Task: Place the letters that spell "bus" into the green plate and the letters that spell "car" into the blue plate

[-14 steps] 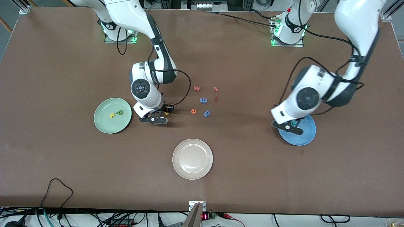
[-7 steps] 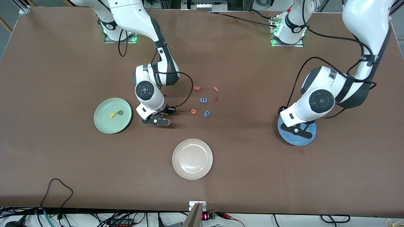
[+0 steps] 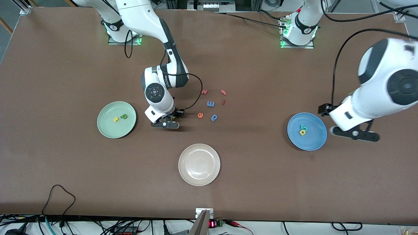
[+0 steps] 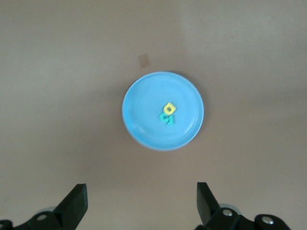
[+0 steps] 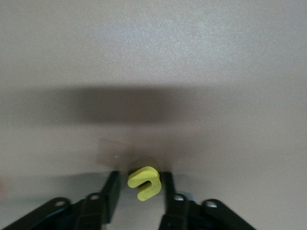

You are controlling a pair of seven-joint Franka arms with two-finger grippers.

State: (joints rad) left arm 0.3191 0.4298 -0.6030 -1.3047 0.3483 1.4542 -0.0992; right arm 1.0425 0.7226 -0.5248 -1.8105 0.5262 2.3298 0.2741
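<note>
My right gripper [image 3: 167,124] is down on the table between the green plate [image 3: 107,130] and the loose letters. In the right wrist view its fingers [image 5: 111,191] are closing on a yellow u [image 5: 144,183]. The green plate holds a yellow s [image 3: 115,119] and a dark green b [image 3: 123,116]. The blue plate [image 3: 315,138] holds a yellow a [image 3: 302,132] with teal foam [image 3: 303,127] against it. From the left wrist view, the blue plate [image 4: 144,124], yellow a [image 4: 168,109] and teal foam [image 4: 167,119] show below. My left gripper [image 4: 141,199] hangs open and empty beside that plate, toward the left arm's end.
A white plate [image 3: 183,164] sits nearer the front camera, mid-table. Loose letters lie beside the right gripper: orange e [image 3: 200,115], blue p [image 3: 214,117], blue m [image 3: 211,104], and red ones [image 3: 204,92]. A black cable [image 3: 58,192] loops near the front edge.
The left gripper opened, left a yellow letter in the blue plate, then rose and swung away toward the left arm's end. The right gripper edged sideways and is closing on the yellow u.
</note>
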